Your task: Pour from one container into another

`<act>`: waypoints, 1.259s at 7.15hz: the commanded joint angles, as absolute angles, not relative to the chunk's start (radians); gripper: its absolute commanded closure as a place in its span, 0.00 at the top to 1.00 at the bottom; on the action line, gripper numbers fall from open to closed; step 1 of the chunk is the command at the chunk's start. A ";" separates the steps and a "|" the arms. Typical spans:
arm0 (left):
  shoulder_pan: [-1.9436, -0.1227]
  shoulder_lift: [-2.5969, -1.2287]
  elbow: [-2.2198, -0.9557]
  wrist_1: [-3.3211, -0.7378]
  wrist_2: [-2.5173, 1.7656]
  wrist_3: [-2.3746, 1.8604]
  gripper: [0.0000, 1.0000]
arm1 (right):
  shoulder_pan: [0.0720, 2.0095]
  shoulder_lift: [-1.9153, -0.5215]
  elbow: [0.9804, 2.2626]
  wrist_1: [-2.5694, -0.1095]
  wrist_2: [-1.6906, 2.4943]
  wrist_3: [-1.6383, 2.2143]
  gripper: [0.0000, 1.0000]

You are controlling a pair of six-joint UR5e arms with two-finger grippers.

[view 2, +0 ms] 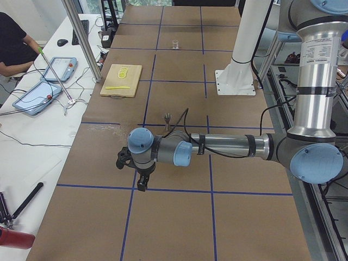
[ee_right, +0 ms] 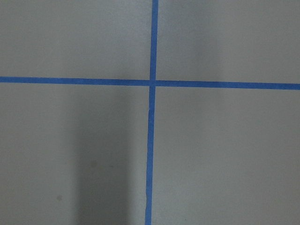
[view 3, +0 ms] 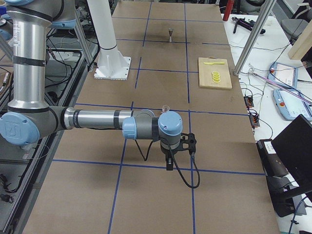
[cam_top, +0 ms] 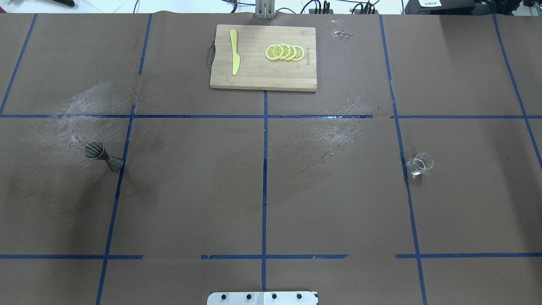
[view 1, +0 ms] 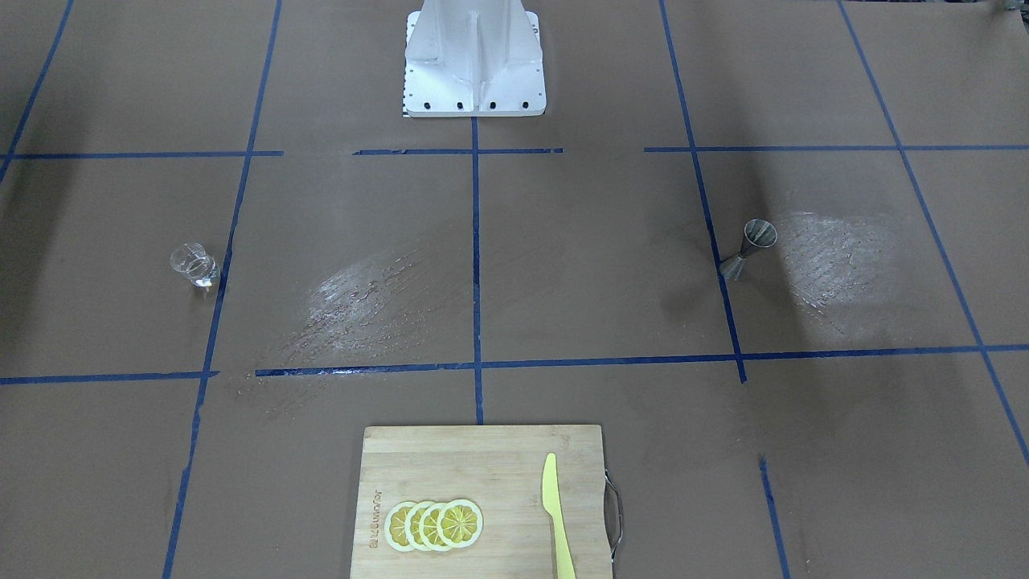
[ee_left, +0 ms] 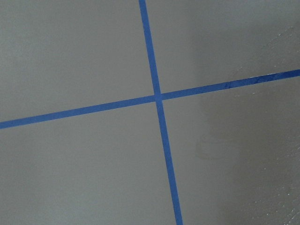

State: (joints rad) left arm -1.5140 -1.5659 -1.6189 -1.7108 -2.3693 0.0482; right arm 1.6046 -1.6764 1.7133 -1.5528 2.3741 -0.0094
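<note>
A steel jigger [view 1: 749, 248] [cam_top: 103, 156] stands upright on the brown table cover on my left side. A small clear glass [view 1: 195, 266] [cam_top: 419, 164] stands on my right side. Neither gripper shows in the overhead or front views. In the exterior left view my left gripper [view 2: 142, 184] hangs over the table, nearer the camera than the jigger [view 2: 167, 118]. In the exterior right view my right gripper [view 3: 169, 163] hangs nearer the camera than the glass [view 3: 165, 108]. I cannot tell whether either is open or shut. Both wrist views show only brown paper and blue tape.
A wooden cutting board [cam_top: 254, 76] with lemon slices [cam_top: 284, 52] and a yellow knife [cam_top: 234, 57] lies at the table's far middle. The white robot pedestal [view 1: 474, 60] stands at the near middle. Wet smears [cam_top: 330, 131] streak the cover. An operator sits off the far side [view 2: 13, 46].
</note>
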 commanded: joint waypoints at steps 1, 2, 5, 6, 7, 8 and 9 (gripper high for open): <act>-1.508 -1.630 -1.709 -1.754 -2.370 0.044 1.00 | 1.606 -1.675 1.718 -1.551 2.398 -0.009 1.00; -1.506 -1.629 -1.718 -1.781 -2.443 0.038 1.00 | 1.605 -1.668 1.717 -1.551 2.396 -0.009 1.00; -1.502 -1.696 -1.732 -1.779 -2.549 -0.062 1.00 | 1.601 -1.646 1.735 -1.470 2.405 -0.020 1.00; -1.456 -1.701 -1.787 -1.782 -2.546 -0.197 1.00 | 1.601 -1.647 1.735 -1.470 2.410 -0.011 1.00; -1.387 -1.692 -1.878 -1.781 -2.501 -0.316 1.00 | 1.600 -1.651 1.712 -1.463 2.427 -0.011 1.00; -1.296 -1.659 -1.984 -1.782 -2.382 -0.457 1.00 | 1.600 -1.664 1.710 -1.445 2.457 -0.011 1.00; -1.172 -1.622 -2.076 -1.784 -2.246 -0.614 1.00 | 1.600 -1.664 1.713 -1.445 2.459 -0.009 1.00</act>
State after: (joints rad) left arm -1.2995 -1.6593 -1.9644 -1.7825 -2.3865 -0.4373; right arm 1.6003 -1.6598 1.7141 -1.4522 2.4461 -0.0107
